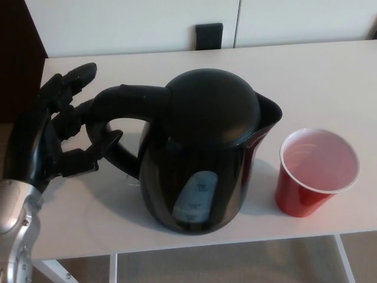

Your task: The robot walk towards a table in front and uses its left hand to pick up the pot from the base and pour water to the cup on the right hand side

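Note:
A black electric pot (200,147) with a domed lid stands in the middle of the white table (318,76), its loop handle (115,127) pointing left and its spout right. My left hand (56,130) is open at the handle: two fingers reach along the handle's top left, and the thumb (94,154) pokes toward the loop from below. It has not closed on the handle. A red cup (315,171) with a white inside stands upright to the right of the pot. The pot hides its base. My right hand is out of the picture.
The table's front edge runs just below the pot and cup, with a white leg frame (344,259) underneath. A white wall with a black outlet plate (208,36) is behind the table. A dark panel (17,53) stands at far left.

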